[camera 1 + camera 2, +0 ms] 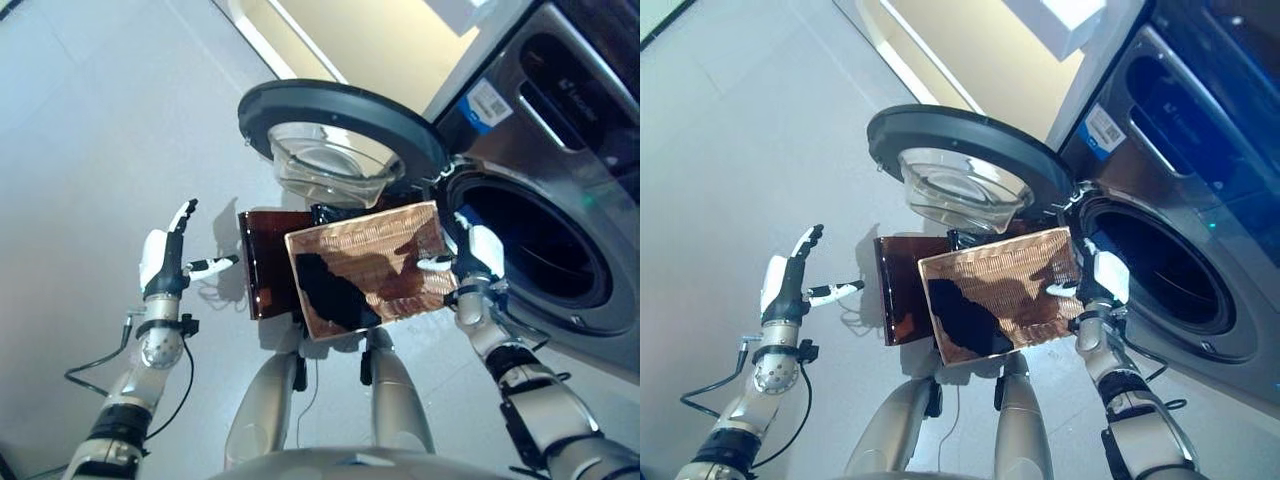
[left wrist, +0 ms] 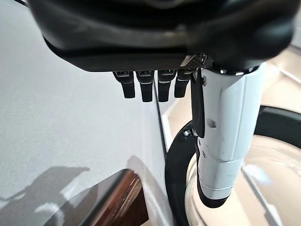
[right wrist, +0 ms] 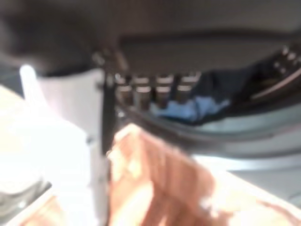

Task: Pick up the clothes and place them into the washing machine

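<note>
Head views, both eyes: washing machine [image 1: 560, 150] stood at the right with its round door [image 1: 340, 125] swung wide open toward the left, the drum opening [image 1: 540, 250] dark. A woven basket [image 1: 375, 265] sat tilted before the opening, on a dark brown stool [image 1: 265, 262]; a black garment [image 1: 335, 290] lay in the basket's lower left part. The right hand [image 1: 1095, 278] was at the basket's right edge, beside the drum opening, its white-covered thumb reaching over the wicker; whether the fingers gripped the rim could not be told. The left hand [image 1: 788, 280] was raised over the grey floor [image 1: 90, 120], just left of the stool, fingers straight and thumb spread, holding nothing.

Left wrist view: the left hand's fingers [image 2: 146, 87] hung straight in a row beside the white thumb, nothing between them. Past them showed the floor, a corner of the stool [image 2: 120, 197] and part of the door's dark rim [image 2: 176, 183].

Right wrist view: blurred; the right hand's fingers [image 3: 155, 89] showed above the basket's wicker [image 3: 160, 183], with dark and blue cloth [image 3: 197, 106] beyond them inside the drum.
</note>
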{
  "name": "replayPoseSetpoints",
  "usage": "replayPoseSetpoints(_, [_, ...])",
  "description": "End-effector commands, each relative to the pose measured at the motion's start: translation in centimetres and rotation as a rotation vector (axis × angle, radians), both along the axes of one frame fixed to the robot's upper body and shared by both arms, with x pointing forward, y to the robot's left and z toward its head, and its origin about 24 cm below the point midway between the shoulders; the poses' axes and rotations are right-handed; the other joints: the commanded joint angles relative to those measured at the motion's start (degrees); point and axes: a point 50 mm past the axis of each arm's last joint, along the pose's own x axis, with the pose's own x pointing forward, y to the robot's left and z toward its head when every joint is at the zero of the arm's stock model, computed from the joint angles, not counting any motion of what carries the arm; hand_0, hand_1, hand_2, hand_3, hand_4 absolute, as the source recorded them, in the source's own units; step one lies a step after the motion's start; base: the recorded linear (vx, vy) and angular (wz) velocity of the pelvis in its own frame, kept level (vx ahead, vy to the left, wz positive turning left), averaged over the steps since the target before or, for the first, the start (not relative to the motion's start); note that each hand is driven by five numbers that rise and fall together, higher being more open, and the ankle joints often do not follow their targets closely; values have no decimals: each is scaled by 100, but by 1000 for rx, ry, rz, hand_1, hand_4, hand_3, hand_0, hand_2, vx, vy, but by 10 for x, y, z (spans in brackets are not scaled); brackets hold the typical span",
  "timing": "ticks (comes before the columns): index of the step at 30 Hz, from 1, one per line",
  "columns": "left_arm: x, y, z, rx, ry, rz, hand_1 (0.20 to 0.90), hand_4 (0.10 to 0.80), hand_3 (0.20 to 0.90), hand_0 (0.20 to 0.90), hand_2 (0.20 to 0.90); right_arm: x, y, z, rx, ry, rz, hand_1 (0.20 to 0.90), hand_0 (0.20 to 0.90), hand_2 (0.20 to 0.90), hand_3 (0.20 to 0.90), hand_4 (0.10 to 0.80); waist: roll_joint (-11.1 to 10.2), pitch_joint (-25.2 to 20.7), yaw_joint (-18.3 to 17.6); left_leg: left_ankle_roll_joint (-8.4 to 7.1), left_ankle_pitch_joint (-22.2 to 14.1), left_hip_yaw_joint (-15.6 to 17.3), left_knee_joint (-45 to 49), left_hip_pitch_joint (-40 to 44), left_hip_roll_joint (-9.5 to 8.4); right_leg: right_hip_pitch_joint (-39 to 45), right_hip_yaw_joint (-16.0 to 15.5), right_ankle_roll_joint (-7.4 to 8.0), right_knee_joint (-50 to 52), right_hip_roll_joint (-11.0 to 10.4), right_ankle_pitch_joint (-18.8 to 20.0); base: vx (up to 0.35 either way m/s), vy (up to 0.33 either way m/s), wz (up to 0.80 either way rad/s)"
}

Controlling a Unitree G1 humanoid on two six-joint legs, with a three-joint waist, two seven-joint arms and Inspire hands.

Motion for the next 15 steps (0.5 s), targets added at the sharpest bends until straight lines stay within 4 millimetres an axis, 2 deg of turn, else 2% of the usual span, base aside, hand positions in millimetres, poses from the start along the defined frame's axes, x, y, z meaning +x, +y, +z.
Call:
replayPoseSetpoints(1, [-4, 13, 14, -2, -107, 52, 900, 800, 900, 900, 900, -7, 4, -4, 35, -42, 5, 900, 900, 900, 900, 800, -206, -470, -32, -226, -621, -21, 357, -83, -193, -24, -83, -46, -167, 123, -87, 4, -13, -4])
replayPoseSetpoints(7, [-5, 17, 11, -6, -104, 95, 900, 800, 900, 900, 900, -15, 22, -12, 135, -76, 16, 900, 900, 900, 900, 800, -249, -375, -106, -217, -649, 31, 368, 60, -172, 114, -46, -65, -138, 162, -118, -6, -2, -8])
replayPoseSetpoints(15, [-6, 21, 16, -6, -130, 107, 900, 800, 900, 900, 900, -21, 35, -13, 145, -82, 98, 900, 900, 900, 900, 800, -204, -325, -134, -241, -600, 58, 337, 13, -172, 55, -25, -67, -159, 169, -103, -4, -2, -4])
